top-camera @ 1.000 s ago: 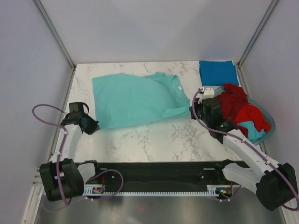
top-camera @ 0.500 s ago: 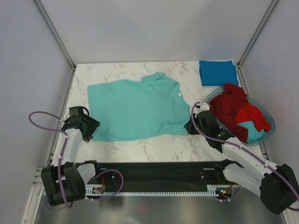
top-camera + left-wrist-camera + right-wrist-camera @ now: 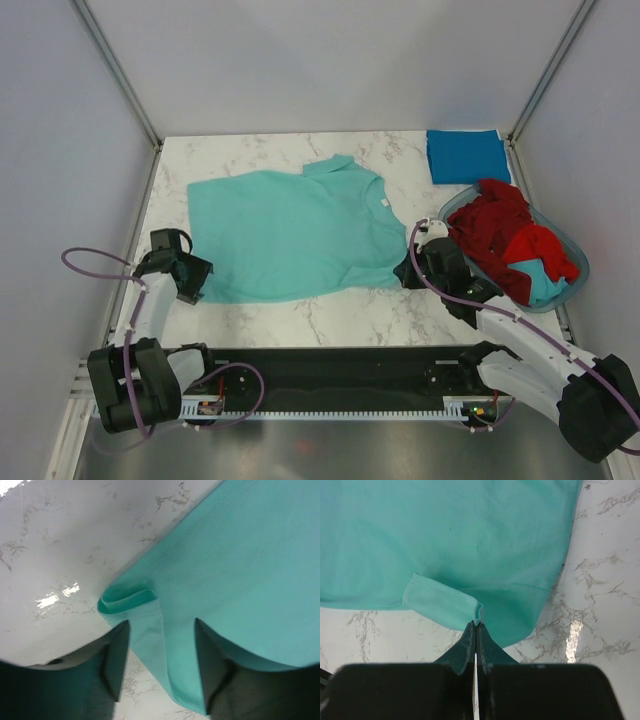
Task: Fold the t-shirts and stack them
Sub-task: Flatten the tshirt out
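Note:
A light teal t-shirt [image 3: 290,235] lies spread flat on the marble table, collar toward the right. My left gripper [image 3: 190,280] stands open at the shirt's near-left corner. In the left wrist view the hem [image 3: 165,650] lies loose between the fingers of that gripper [image 3: 160,625]. My right gripper [image 3: 405,272] is at the near-right corner, and in the right wrist view it [image 3: 476,622] is shut on a small fold of the teal t-shirt [image 3: 460,535]. A folded blue t-shirt [image 3: 467,155] lies at the back right. Red t-shirts [image 3: 505,225] are heaped in the basket.
The translucent oval basket [image 3: 575,262] stands at the right edge, just right of my right arm, with a bit of teal-blue cloth [image 3: 543,285] under the red ones. Grey walls close the table on the left, back and right.
The teal shirt was drawn toward the near side and now lies flatter. The left gripper has opened and let go of its corner. The right gripper stays shut on its corner.

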Controlling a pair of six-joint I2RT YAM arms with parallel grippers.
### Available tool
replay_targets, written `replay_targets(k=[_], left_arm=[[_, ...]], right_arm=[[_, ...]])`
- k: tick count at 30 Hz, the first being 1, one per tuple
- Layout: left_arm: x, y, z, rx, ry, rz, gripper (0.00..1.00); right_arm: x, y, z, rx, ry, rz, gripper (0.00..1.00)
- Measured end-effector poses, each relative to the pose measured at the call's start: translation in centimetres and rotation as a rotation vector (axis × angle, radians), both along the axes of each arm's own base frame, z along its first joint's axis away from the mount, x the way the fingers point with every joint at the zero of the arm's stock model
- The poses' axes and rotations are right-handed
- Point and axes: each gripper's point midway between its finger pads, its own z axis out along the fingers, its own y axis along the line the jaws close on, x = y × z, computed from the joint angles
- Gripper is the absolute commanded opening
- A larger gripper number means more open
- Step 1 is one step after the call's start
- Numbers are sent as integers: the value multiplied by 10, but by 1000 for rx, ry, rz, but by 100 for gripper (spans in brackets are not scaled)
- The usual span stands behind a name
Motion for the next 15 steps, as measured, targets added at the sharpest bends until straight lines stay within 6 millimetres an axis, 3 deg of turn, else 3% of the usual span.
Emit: replay_targets(k=[8, 9, 15], left_arm=[[1, 0, -6, -28, 44, 48, 56], [3, 0, -5, -29, 45, 50, 34], [9, 8, -10, -5, 93, 76, 29]], right_arm=[[-1, -1, 1, -8, -8, 7, 0], [-1, -1, 2, -8, -10, 8, 0], [-1, -1, 2, -13, -13, 10, 0]])
